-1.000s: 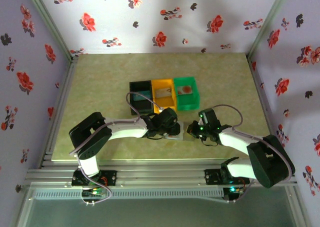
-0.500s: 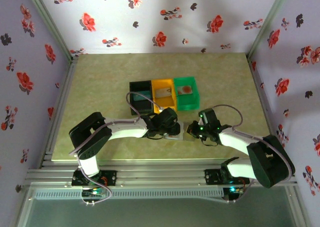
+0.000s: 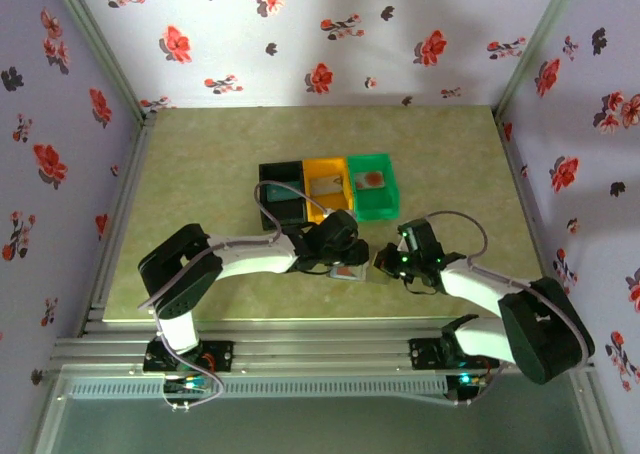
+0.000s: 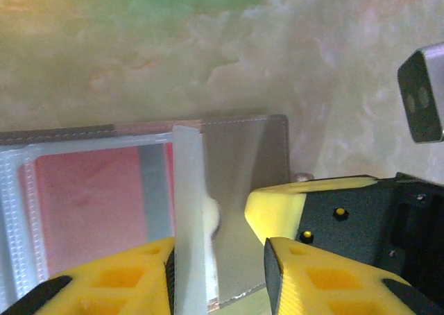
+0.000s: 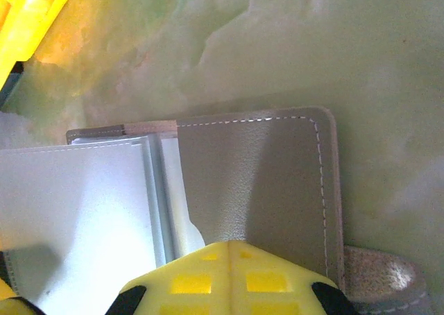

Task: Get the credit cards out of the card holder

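Note:
The grey card holder [image 3: 352, 273] lies open near the table's front edge, between my two grippers. In the left wrist view a red credit card [image 4: 90, 204] sits inside one of its clear sleeves. One clear sleeve leaf [image 4: 187, 218] stands on edge between the fingers of my left gripper [image 4: 218, 273], leaning on the left finger, with a gap to the right finger. My right gripper [image 5: 232, 249] is shut, and its tip presses down on the holder's bare grey panel [image 5: 257, 183]. That yellow tip [image 4: 291, 204] also appears just right of the left gripper's fingers.
Three bins stand in a row behind the holder: black [image 3: 268, 212], orange [image 3: 310, 210] and green [image 3: 392, 196]. A teal card [image 3: 280, 190], a pale card [image 3: 327, 183] and a card with a red blot [image 3: 372, 180] lie in them. Patterned walls close in the table.
My left gripper has shifted slightly up and right over the holder, and a reddish patch now shows on the holder beneath it. The right arm has barely moved.

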`<state>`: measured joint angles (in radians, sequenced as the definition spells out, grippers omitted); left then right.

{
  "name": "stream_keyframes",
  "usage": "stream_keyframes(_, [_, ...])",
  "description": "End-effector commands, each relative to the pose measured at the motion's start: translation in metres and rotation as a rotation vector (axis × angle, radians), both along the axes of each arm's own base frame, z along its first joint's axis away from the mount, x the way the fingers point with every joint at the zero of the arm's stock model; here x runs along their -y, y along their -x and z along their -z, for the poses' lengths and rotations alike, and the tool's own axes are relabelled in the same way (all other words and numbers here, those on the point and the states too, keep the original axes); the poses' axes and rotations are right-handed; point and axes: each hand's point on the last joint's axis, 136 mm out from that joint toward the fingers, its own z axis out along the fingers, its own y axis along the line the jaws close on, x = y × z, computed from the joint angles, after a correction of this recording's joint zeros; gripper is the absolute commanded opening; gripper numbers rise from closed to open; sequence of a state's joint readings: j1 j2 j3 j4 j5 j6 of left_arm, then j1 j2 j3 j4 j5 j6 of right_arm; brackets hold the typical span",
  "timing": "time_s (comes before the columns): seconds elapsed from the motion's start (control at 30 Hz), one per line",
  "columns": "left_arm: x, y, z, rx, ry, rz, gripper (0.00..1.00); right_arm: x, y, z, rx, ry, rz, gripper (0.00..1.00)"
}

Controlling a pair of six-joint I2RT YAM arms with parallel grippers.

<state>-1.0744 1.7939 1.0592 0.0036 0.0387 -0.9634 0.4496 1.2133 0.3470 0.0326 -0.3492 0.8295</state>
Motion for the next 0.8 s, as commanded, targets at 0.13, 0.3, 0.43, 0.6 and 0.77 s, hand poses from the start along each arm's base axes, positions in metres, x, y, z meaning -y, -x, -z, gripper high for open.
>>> stream_keyframes(0.13, [0.028,0.000,-0.010,-0.025,0.095,0.025,0.39,0.001,0.003,-0.010,0.033,-0.019,-0.008,0.00])
stream_keyframes(0.3, [0.037,-0.001,-0.015,-0.029,0.113,0.032,0.40,0.006,0.002,-0.018,0.070,-0.010,0.008,0.00])
stream_keyframes(0.43, [0.042,-0.001,-0.015,-0.034,0.116,0.038,0.40,0.015,0.003,-0.024,0.081,0.016,0.028,0.00])
stream_keyframes(0.6, [0.040,0.000,-0.014,-0.033,0.105,0.040,0.40,0.035,0.005,-0.031,0.092,0.078,0.072,0.00])
stream_keyframes(0.77, [0.026,-0.004,-0.022,0.005,0.070,0.029,0.41,0.046,0.008,-0.043,0.119,0.090,0.099,0.00])
